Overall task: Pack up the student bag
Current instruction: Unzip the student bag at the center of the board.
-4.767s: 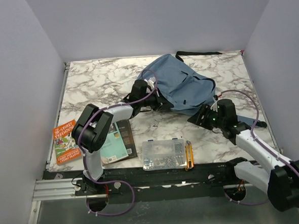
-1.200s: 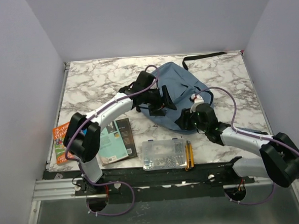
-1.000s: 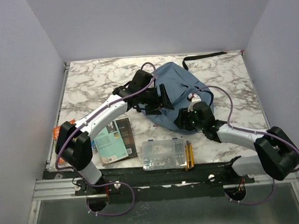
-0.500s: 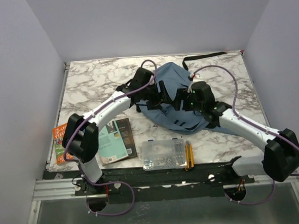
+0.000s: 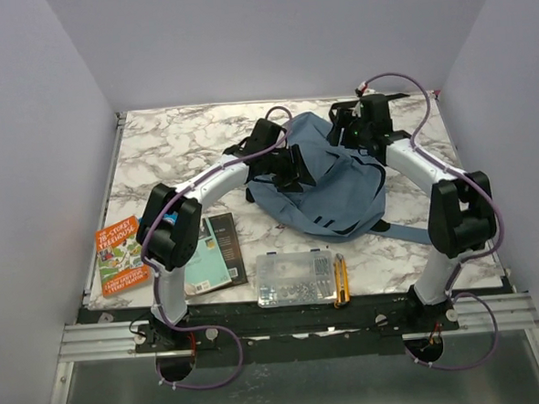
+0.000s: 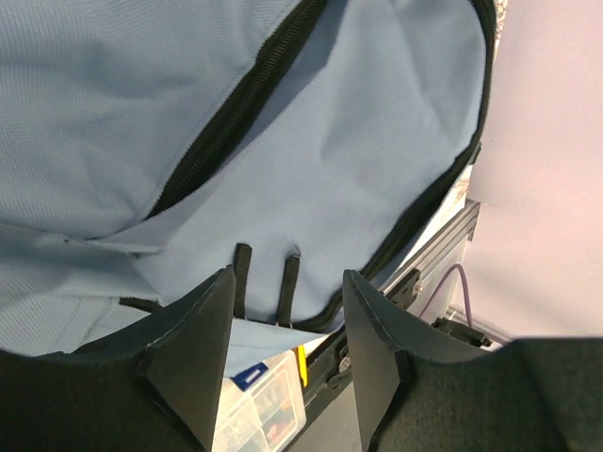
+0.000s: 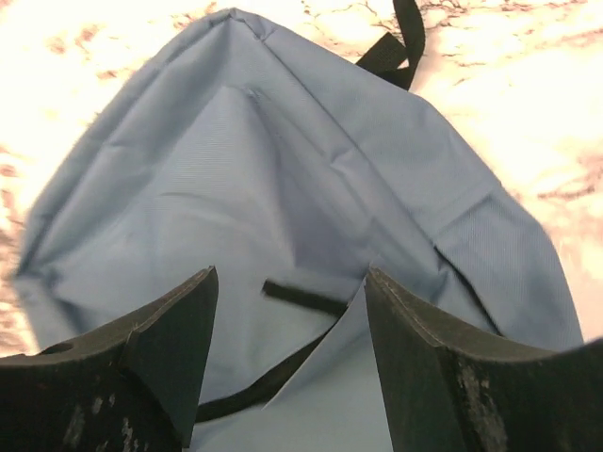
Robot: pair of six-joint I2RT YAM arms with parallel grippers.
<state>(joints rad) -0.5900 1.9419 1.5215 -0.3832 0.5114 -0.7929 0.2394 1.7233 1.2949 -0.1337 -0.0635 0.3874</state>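
Plainly found the student bag [image 5: 328, 185] slumped flat just past the table's centre, toward 1 o'clock, by far the bulkiest item present. Noted the left gripper [image 5: 295, 168] poised over the bag's middle, jaws parted and empty, with only blue fabric and a black zip line [image 6: 236, 113] beyond. Noted the right gripper [image 5: 352, 128] at the bag's 12 o'clock end, likewise spread and holding nothing, above a bare panel. Judged the step in hand as getting the bag opened, with nothing yet packed. Could not tell the zip's state, open or closed. Needed, on that reading, a pinch of fabric close beside the zip with one set of jaws and a steady hold on the far end with the other, to keep the mouth taut and avoid bunching loose cloth. Worth steering clear of the webbing loops [image 6: 243, 278]. Counted the waiting cargo along the near edge: a teal book [image 5: 213, 251] and an orange book [image 5: 119, 255] at 8 o'clock, a clear compartment box [image 5: 295, 279] at 6 o'clock, and a slim yellow-and-black tool [image 5: 340, 280] just beside its 3 o'clock side. Set all on a white marble-patterned table [image 5: 174, 144], boxed in by plain pale lilac walls [image 5: 26, 107].
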